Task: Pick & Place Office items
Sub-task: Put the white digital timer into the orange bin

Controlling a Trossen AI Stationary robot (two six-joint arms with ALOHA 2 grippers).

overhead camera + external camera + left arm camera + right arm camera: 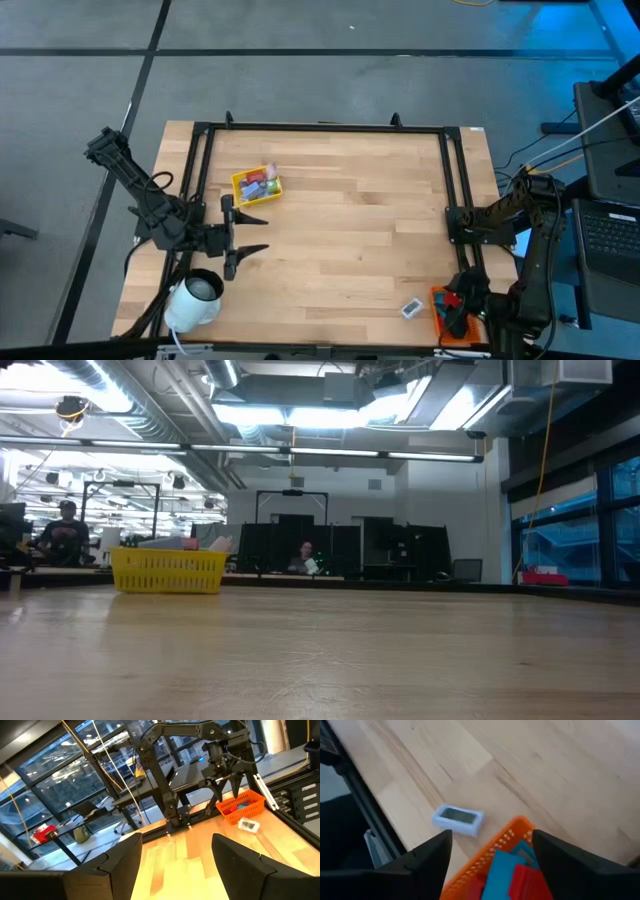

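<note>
Our right tool [490, 850] hangs wide over the orange tray [492, 857], seemingly to drop pieces. Our left tool [245, 232] waits wide at lower left of the surface [350, 220].

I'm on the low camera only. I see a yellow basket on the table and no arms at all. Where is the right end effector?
Observer: The right end effector hangs over an orange basket at the table's near right corner, outside your picture.
Operator: Is it holding anything?
Observer: No, it is open. Blue and red pieces lie in the basket below it.
Operator: Anything loose on the table?
Observer: One light blue piece lies on the wood beside the orange basket, apart from it.
</note>
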